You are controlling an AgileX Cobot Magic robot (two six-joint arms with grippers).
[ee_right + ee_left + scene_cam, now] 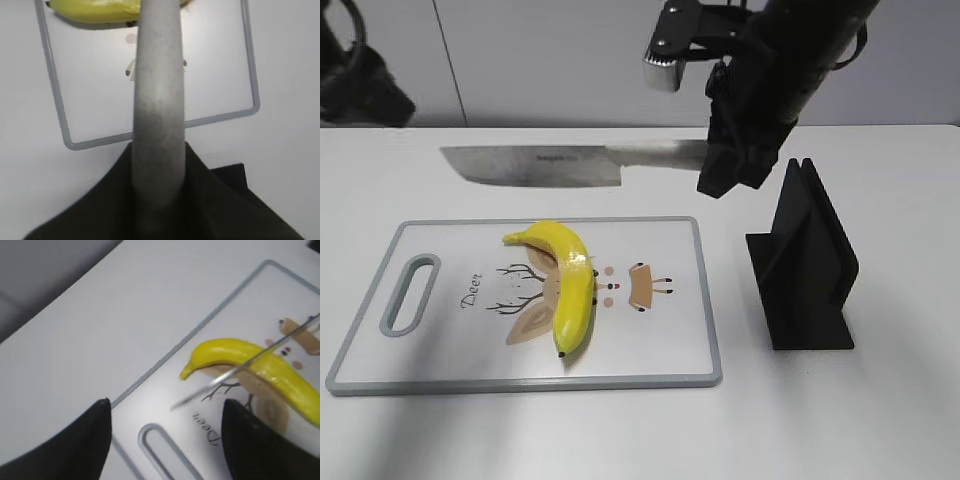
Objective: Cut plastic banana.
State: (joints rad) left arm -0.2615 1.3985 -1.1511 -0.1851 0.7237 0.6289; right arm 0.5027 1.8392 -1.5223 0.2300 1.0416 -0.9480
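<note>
Plastic banana (570, 283) lies on the cutting board (650, 350), long axis running near-to-far in the exterior view, stem end curving off to the far left, dark tip toward the near edge. Glossy yellow; seam hard to make out. Right gripper (735, 165) clamped on the grey handle of the knife (545, 165), blade held level above the table beyond the board. Left gripper (165, 440) fingers spread wide, empty; only the dark fingertips (95, 435) show. Black knife stand (805, 265) beside the board.

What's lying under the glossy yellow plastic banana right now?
The glossy yellow plastic banana lies on a white cutting board with a grey rim. A printed deer drawing and the word "Deer" show beside it; the part of the print under the banana is covered.
</note>
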